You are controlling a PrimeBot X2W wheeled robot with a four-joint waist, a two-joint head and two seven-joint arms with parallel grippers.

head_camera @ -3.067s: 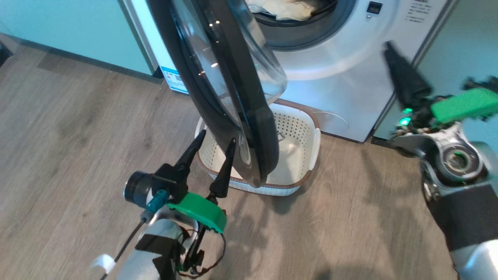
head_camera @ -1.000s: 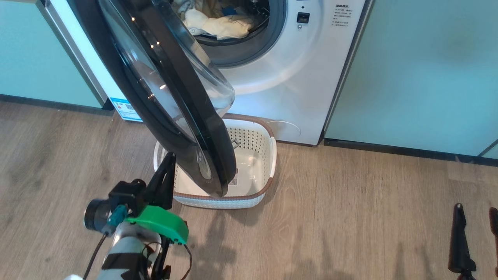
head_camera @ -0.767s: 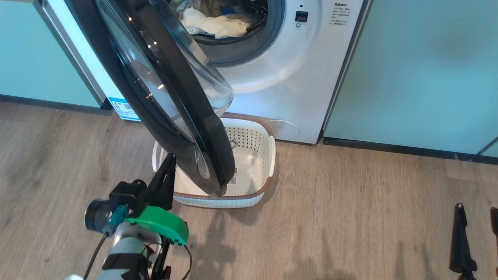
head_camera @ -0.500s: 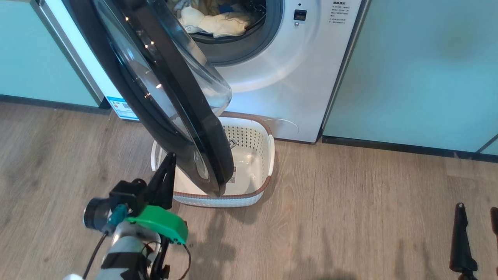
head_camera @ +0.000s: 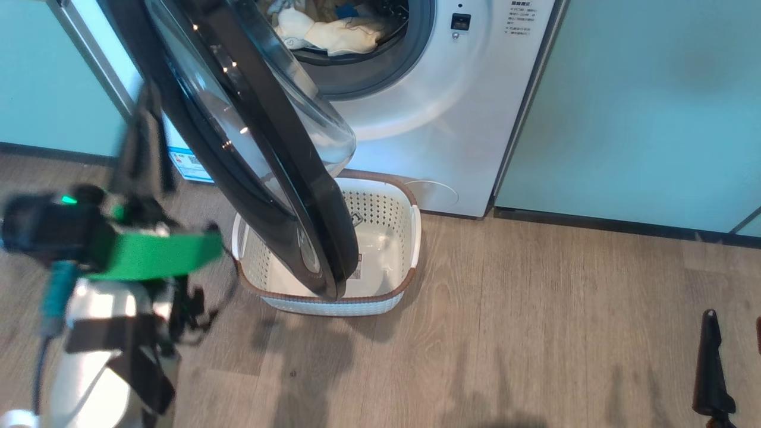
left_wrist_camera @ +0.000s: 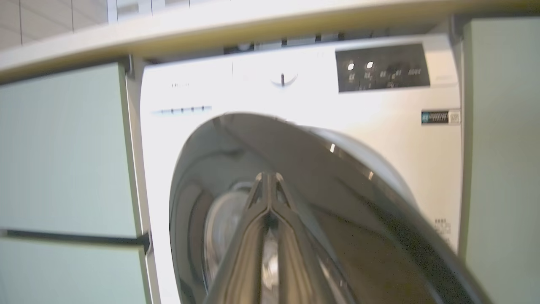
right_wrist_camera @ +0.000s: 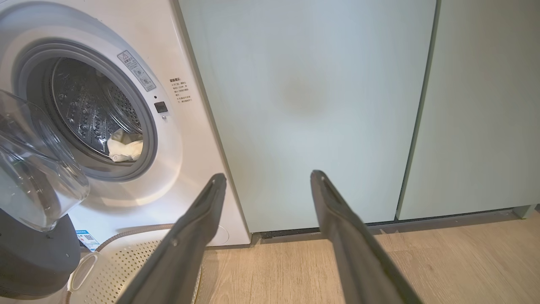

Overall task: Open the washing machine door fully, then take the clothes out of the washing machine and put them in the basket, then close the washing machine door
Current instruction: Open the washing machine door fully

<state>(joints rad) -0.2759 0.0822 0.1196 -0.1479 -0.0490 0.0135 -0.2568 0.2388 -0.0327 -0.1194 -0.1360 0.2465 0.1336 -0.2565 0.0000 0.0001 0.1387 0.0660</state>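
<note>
Grey-brown wood-plank floor point(head_camera: 535, 333) underfoot, pale mint cabinet fronts point(head_camera: 642, 107) behind. Set between those fronts, a big white front-loading washing machine point(head_camera: 428, 131). Low in its perforated steel drum point(right_wrist_camera: 84, 105), against the grey seal, soft cream and pale yellow clothes point(head_camera: 333, 32) with a small blue part. Standing out from the machine's left side, the large round black-rimmed washing machine door point(head_camera: 261, 172) with its bulging clear glass bowl; hangs partly open, nearly edge-on to the head camera, lower edge overlapping the basket in that view. On the floor just before the machine, the small rectangular cream-white perforated basket point(head_camera: 357, 306) with brown rim, label sticker point(head_camera: 355, 274) showing on its bottom. Left of the door, motion-blurred, the left gripper point(head_camera: 147, 107): dark fingers pressed tip to tip on nothing, pointing at the door's glossy outer face in the wrist view; cannot tell whether touching. Low at the right, well apart from door and basket, the right gripper point(right_wrist_camera: 268, 177): fingers spread wide, nothing between them, aimed at the cabinet front beside the machine.
</note>
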